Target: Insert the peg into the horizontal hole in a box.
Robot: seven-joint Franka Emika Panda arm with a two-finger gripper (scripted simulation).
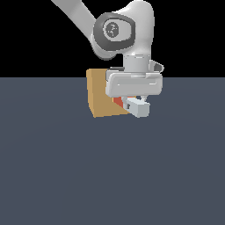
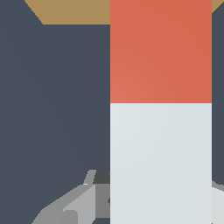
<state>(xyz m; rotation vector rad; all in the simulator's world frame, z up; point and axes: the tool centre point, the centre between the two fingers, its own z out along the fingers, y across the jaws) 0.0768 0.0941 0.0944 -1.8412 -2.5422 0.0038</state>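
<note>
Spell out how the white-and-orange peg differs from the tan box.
Colour: the long square-section peg is two-toned, white with an orange-red end, while the cube-shaped box is plain tan all over.
Shape: the peg is a slim bar; the box is a squat block.
Pose: the peg hangs under the gripper above the floor, orange end toward the box; the box rests on the dark floor.
Both have flat faces and square edges.

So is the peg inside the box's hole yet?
Cannot tell: the peg's orange end reaches the box, but the hand hides the hole.
</note>
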